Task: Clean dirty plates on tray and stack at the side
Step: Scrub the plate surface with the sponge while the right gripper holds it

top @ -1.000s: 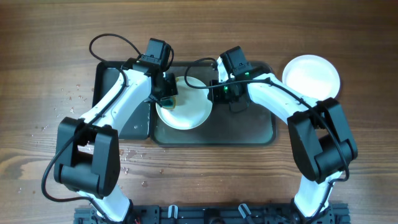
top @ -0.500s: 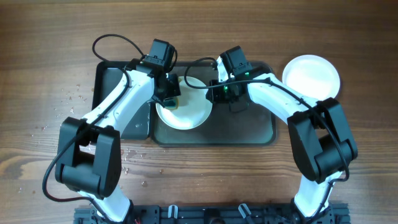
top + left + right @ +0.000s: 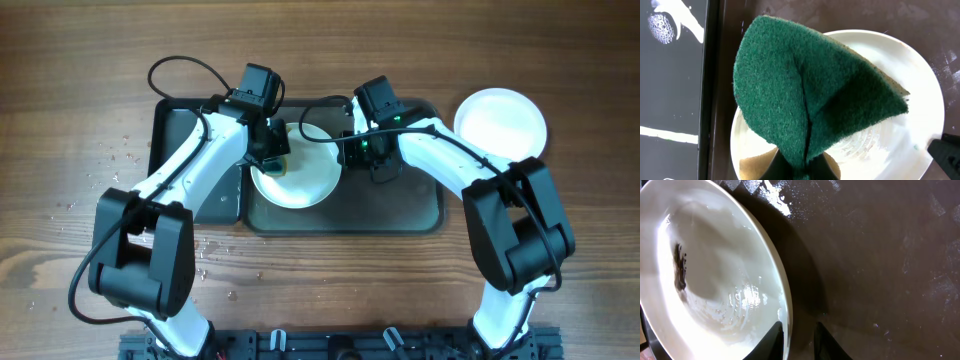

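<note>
A white plate (image 3: 300, 178) lies at the left end of the dark grey-green tray (image 3: 400, 205). Its wet inside carries a black smear (image 3: 679, 269). My left gripper (image 3: 274, 152) is shut on a folded green sponge (image 3: 810, 95), which it holds over the plate's (image 3: 905, 145) left part. My right gripper (image 3: 799, 339) is partly open around the plate's right rim (image 3: 785, 305), one finger inside and one outside. That edge looks slightly raised, with shadow beneath it. A second white plate (image 3: 501, 122) rests on the table to the right of the tray.
A narrower glossy black tray (image 3: 185, 150) adjoins the big tray's left side, under the left arm. Water droplets (image 3: 120, 155) speckle the wooden table to the left. Wet streaks shine on the tray floor (image 3: 880, 255) beside the plate.
The left gripper and sponge have barely moved over the plate. The right gripper stays at the rim, barely moved.
</note>
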Robot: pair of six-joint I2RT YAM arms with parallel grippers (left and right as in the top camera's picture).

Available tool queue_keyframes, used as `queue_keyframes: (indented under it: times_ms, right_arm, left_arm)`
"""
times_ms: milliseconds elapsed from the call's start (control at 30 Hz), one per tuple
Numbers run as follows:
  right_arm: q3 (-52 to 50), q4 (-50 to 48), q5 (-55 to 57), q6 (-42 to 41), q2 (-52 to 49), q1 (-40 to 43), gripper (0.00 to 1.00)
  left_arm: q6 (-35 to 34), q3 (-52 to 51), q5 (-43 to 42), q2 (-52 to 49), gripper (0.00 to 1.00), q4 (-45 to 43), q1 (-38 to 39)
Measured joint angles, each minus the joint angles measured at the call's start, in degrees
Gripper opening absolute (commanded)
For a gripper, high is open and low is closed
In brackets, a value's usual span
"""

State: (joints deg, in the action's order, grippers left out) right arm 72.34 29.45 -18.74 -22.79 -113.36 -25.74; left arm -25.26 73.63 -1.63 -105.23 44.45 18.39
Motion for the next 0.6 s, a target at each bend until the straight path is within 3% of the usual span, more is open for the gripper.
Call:
queue_keyframes:
  times_ms: [133,267,600]
  right_arm:
    - [0.0,0.0,0.4,-0.5,0.0,-0.3,0.19]
    - [0.0,0.0,0.4,-1.1,0.0,-1.2,0.1]
    - [0.0,0.1,0.8,-1.2,0.0,-1.5,0.04]
  left_arm:
    - [0.0,-0.2,0.0,0.0,0.04,0.0,0.0]
    - [0.0,-0.2,0.0,0.0,0.04,-0.1,0.0]
    - [0.0,-0.2,0.0,0.0,0.04,-0.1,0.0]
